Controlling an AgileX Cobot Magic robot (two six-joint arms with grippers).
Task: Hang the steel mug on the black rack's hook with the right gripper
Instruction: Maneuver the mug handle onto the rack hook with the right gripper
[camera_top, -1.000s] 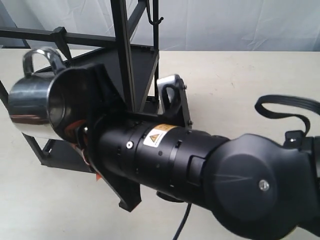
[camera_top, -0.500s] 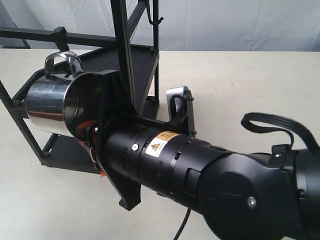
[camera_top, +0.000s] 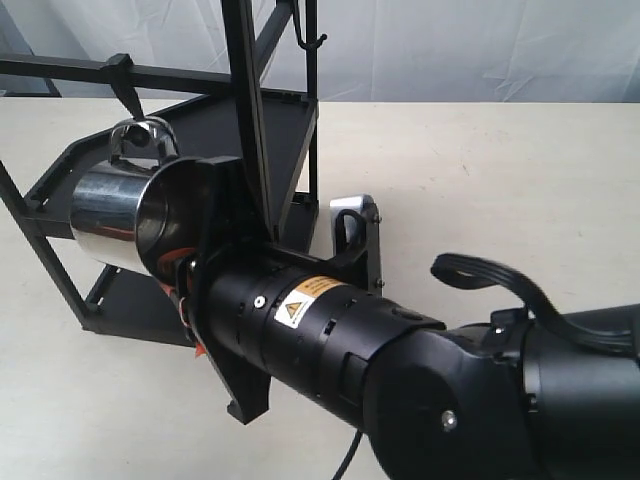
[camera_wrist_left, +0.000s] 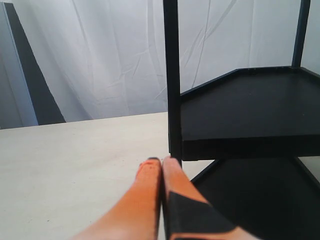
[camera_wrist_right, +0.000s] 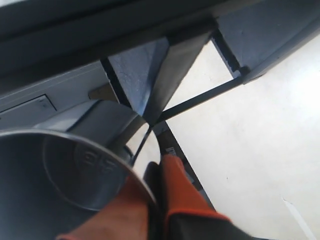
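in the exterior view the right gripper (camera_top: 175, 262) is reaching in from the lower right and gripping the steel mug (camera_top: 115, 220) by its rim, the mug lying on its side with its open mouth turned toward the arm. the mug is sitting just beyond the fingertips, out to the left of the claw. its looped handle is pointing up, right under the hook (camera_top: 124, 82) – the spike-like peg on the horizontal bar of the black rack (camera_top: 250, 110); whether handle and peg are touching is not clear. the rack is standing on the table (camera_top: 480, 180).

in the left wrist view the left gripper (camera_wrist_left: 161, 162) is showing its orange pads pressed together with nothing between them, close to a rack post (the black shelves sit beside it).

in the right wrist view the orange fingers (camera_wrist_right: 177, 187) are pinching the mug's rolled rim – one pad inside, one outside – and the shiny interior of the mug (camera_wrist_right: 75, 175) is filling the near corner.
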